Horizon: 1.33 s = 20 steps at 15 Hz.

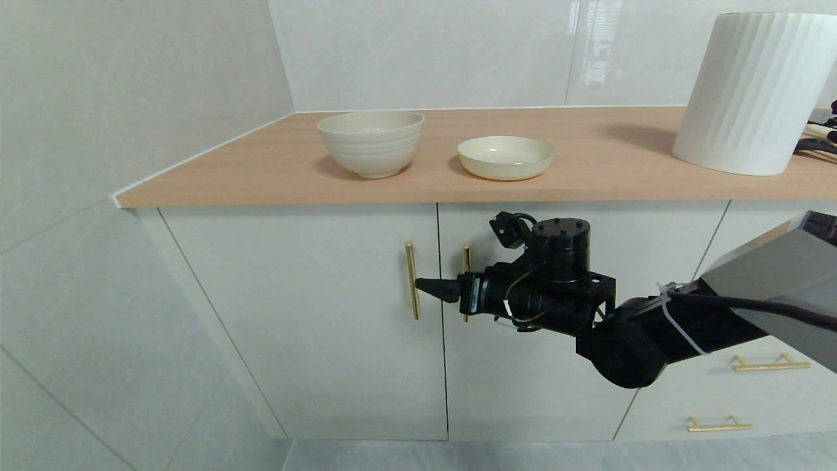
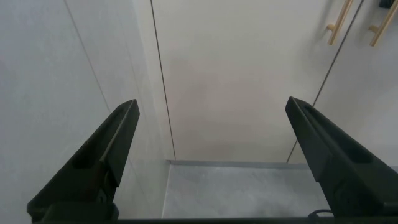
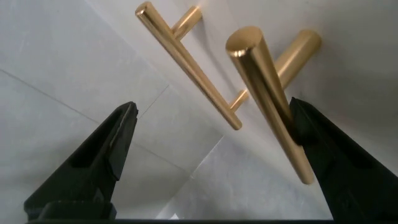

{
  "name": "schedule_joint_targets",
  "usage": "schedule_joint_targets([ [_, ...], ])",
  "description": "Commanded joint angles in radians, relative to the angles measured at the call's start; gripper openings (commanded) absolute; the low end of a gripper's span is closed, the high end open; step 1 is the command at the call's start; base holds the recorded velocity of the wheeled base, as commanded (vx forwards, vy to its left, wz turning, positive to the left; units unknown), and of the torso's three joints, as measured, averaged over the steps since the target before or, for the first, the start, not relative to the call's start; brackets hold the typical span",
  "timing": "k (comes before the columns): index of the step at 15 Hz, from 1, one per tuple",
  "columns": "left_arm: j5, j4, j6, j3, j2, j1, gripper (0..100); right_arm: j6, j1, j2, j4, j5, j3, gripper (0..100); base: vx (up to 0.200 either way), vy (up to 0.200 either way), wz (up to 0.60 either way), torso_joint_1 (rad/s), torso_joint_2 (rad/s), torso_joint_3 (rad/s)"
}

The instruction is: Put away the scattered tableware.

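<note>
evidently the tableware was not yet in play: the bowl [image 1: 371, 142] and the shallow dish [image 1: 506, 157] sat apart from each other on the desk [image 1: 261, 176], above the two shut cupboard doors [image 1: 294, 327].

the right gripper [image 1: 435, 288] lay level in front of those doors, pointing toward the robot's left. its tips were between the right-door handle [image 1: 465, 255] and the left-door handle [image 1: 411, 275]. both handles were upright gold bars, so their long axis ran up and down, crosswise to the level gripper. the right gripper's fingers were spread. in the right wrist view the nearer bar stood inside the gap, close against one finger, though i could not tell whether it touched. the farther bar lay beyond.

the left gripper [image 2: 211, 104] hung low with its fingers wide apart and nothing between them. it faced the foot of the cupboard and the floor, well apart from the handles.

my reading was that the step in hand was opening a door to make room for the dishes. the right arm was plainly the nearer one. the coming move seemed to turn on hooking a finger of the open gripper behind the upright bar, then pulling away from the door face.
</note>
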Motion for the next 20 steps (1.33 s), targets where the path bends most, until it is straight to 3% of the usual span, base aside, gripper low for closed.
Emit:
schedule_joint_targets([
  [1,-0.003,0.0,0.019,0.0,0.0,0.0,100,0.004,0.011,0.004,0.001,0.02,-0.011,100,0.0,0.0,0.0,0.0,0.0,0.0],
  [3,-0.002,0.0,0.022,0.0,0.0,0.0,100,0.006,0.014,-0.005,0.001,0.03,-0.004,100,0.0,0.0,0.0,0.0,0.0,0.0],
  [4,0.001,0.001,0.05,0.0,0.0,0.0,100,0.007,0.029,-0.016,0.001,0.03,0.005,100,0.0,0.0,0.0,0.0,0.0,0.0],
  [5,0.0,-0.002,0.098,0.0,0.0,0.0,100,0.007,0.04,-0.027,0.001,0.03,0.025,100,0.0,0.0,0.0,0.0,0.0,0.0],
  [7,-0.003,-0.002,0.105,0.0,0.0,0.0,100,0.009,0.057,-0.05,0.001,0.03,0.058,100,0.0,0.0,0.0,0.0,0.0,0.0],
  [8,-0.002,-0.082,0.114,-0.046,0.0,0.0,100,0.007,0.067,-0.062,0.0,0.04,0.085,100,0.0,0.0,0.0,0.0,0.0,0.0],
  [9,-0.009,-0.082,0.101,-0.114,0.021,-0.003,100,0.007,0.069,-0.068,0.0,0.041,0.099,100,0.0,0.0,0.0,0.0,0.0,0.0],
  [10,-0.042,-0.008,0.093,-0.192,0.094,-0.029,100,0.007,0.071,-0.07,-0.01,0.041,0.11,100,0.0,0.0,0.0,0.0,0.0,0.0],
  [13,-0.253,0.056,0.09,-0.357,0.342,-0.038,100,0.006,0.074,-0.099,-0.089,0.043,0.193,100,0.0,0.0,0.0,0.0,0.0,0.0],
  [15,-0.321,0.055,0.088,-0.445,0.5,-0.038,100,0.006,0.086,-0.11,-0.112,0.047,0.222,100,0.0,0.0,0.0,0.0,0.0,0.0],
  [16,-0.37,0.049,0.088,-0.534,0.673,-0.041,100,0.004,0.095,-0.11,-0.115,0.078,0.232,100,0.0,0.0,0.0,0.0,0.0,0.0],
  [18,-0.387,-0.02,0.062,-0.62,0.908,-0.139,100,0.004,0.109,-0.111,-0.117,0.086,0.245,100,0.0,0.0,0.0,0.0,0.0,0.0],
  [19,-0.387,-0.103,0.03,-0.635,1.014,-0.192,100,0.004,0.112,-0.116,-0.117,0.086,0.251,100,0.0,0.0,0.0,0.0,0.0,0.0],
  [20,-0.387,-0.151,0.021,-0.637,1.06,-0.216,100,0.006,0.114,-0.117,-0.117,0.087,0.254,100,0.0,0.0,0.0,0.0,0.0,0.0],
])
